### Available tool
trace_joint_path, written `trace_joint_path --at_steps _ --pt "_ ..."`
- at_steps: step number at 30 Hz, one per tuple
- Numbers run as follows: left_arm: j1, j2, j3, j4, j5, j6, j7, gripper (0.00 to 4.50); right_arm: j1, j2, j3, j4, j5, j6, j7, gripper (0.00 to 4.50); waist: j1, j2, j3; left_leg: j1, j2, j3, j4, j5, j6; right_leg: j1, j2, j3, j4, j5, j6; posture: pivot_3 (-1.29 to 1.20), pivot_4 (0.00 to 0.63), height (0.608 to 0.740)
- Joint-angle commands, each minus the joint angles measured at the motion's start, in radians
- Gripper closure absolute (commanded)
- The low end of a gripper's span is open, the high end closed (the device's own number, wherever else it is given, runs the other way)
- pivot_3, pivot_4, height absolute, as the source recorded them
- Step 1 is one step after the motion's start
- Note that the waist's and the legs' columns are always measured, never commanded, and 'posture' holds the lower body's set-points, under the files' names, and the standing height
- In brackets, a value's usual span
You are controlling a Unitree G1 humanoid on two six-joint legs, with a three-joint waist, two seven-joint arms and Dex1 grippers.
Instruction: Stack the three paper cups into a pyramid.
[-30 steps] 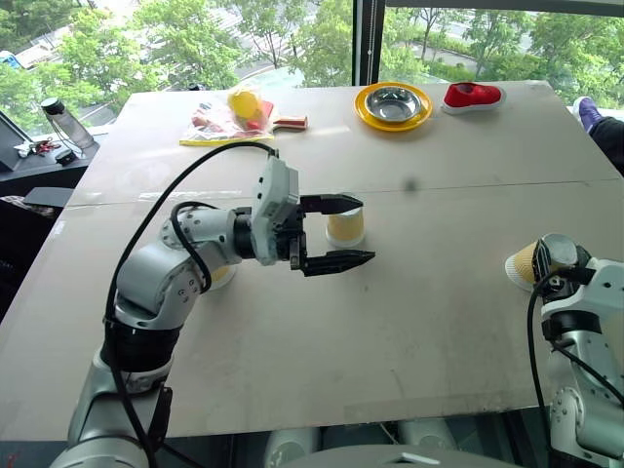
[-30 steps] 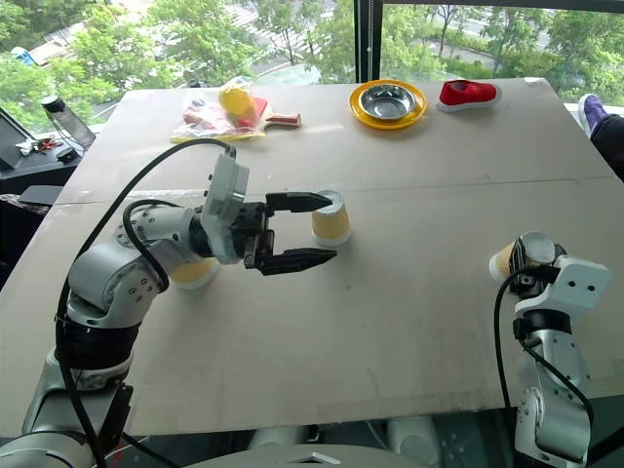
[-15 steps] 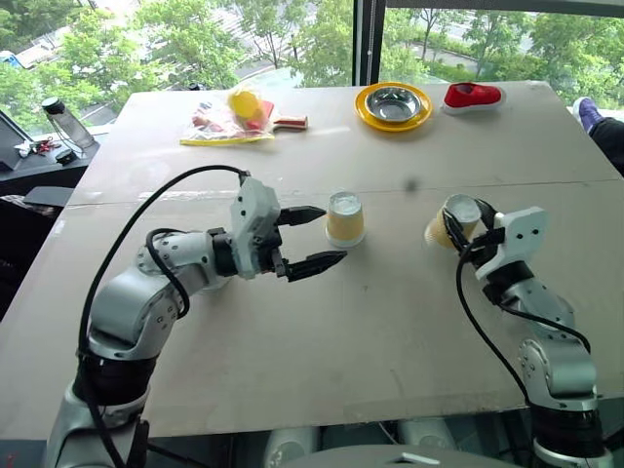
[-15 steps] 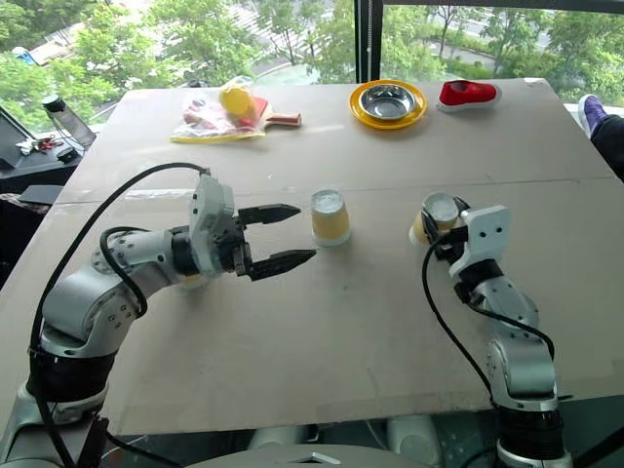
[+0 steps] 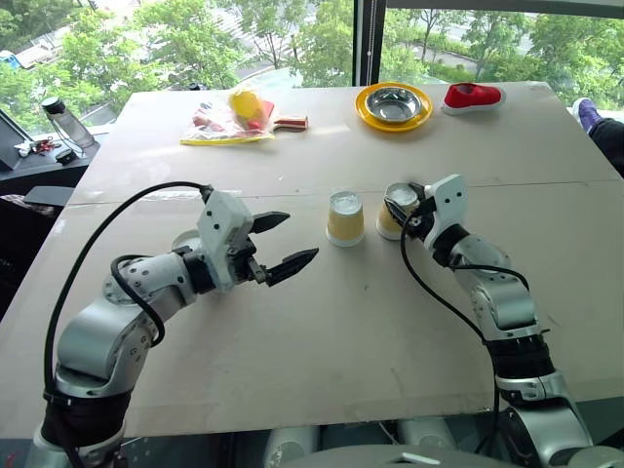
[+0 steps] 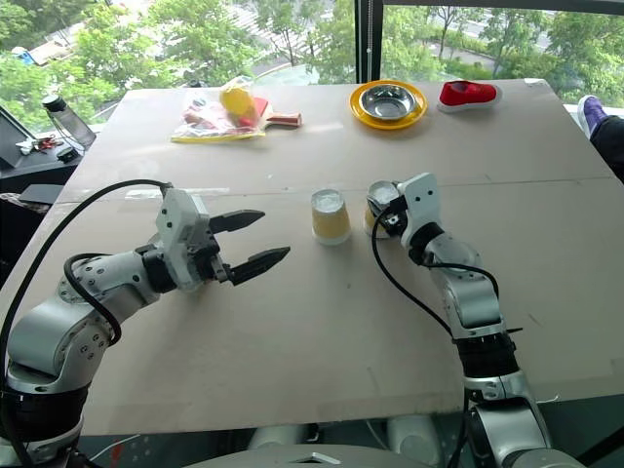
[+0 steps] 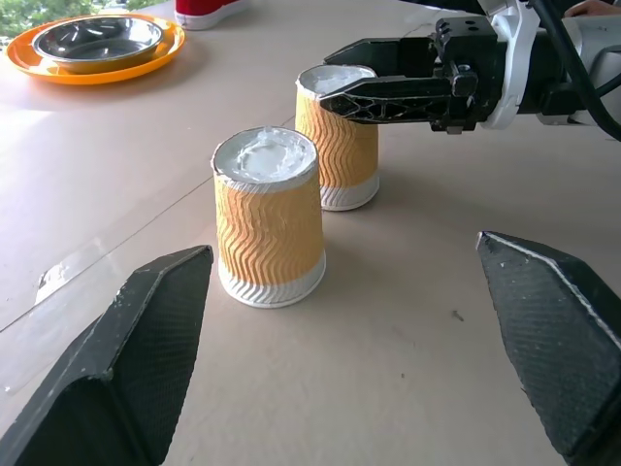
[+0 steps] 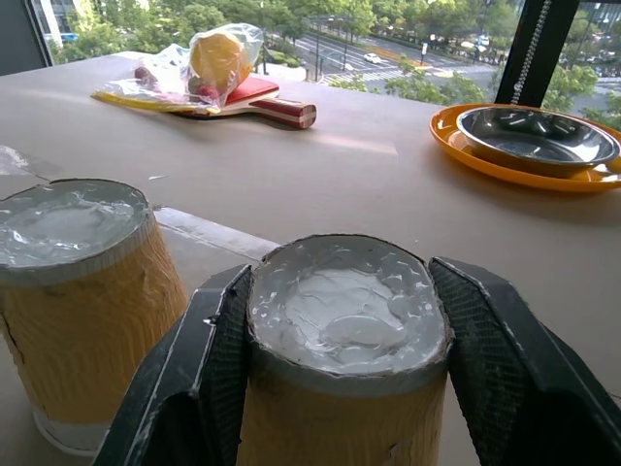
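Right pincer [image 5: 403, 216] pinching an upside-down paper cup [image 5: 393, 213] near the top, just beside the second cup [image 5: 345, 217], at its 3 o'clock, mid-table [image 5: 390, 322]. Left pincer [image 5: 283, 244] spread wide, empty, at that cup's 8 o'clock.

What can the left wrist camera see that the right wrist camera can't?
Left wrist view alone: the right gripper seen from outside, shut on a cup, the open left gripper and a red shoe. Right wrist view alone: a bagged yellow ball, a red paddle and trees outside. Both: the held cup upside down beside a second upside-down cup, standing apart, plus the yellow-rimmed bowl.
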Motion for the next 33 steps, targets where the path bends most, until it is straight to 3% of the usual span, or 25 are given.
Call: trace_joint_path --at_steps 1,30,32,33 --pt "-0.006 0.011 0.026 -0.038 -0.004 -0.009 0.005 0.00 -0.030 0.017 0.018 -0.003 0.001 -0.026 0.022 2.39 -0.003 0.000 0.000 0.000 0.000 0.000 0.000 0.000 0.000 0.000 0.000 0.000 0.000 0.000 0.000 0.00 0.150 0.740" --pt "-0.029 0.004 0.012 -0.023 0.005 -0.017 0.002 0.00 0.060 0.006 0.074 -0.139 -0.006 0.062 0.075 2.39 -0.003 0.000 0.000 0.000 0.000 0.000 0.000 0.000 0.000 0.000 0.000 0.000 0.001 0.000 0.000 0.00 0.150 0.740" --pt "-0.031 0.005 0.012 -0.021 0.005 -0.017 0.002 0.00 0.060 0.006 0.072 -0.141 -0.003 0.066 0.078 1.36 -0.003 0.000 0.000 0.000 0.000 0.000 0.000 0.000 0.000 0.000 0.000 0.000 0.001 0.000 0.000 0.00 0.150 0.740" --pt "-0.031 0.005 0.012 -0.020 0.005 -0.017 0.002 0.00 0.060 0.007 0.071 -0.142 -0.003 0.066 0.079 1.20 -0.003 0.000 0.000 0.000 0.000 0.000 0.000 0.000 0.000 0.000 0.000 0.000 0.001 0.000 0.000 0.00 0.150 0.740"
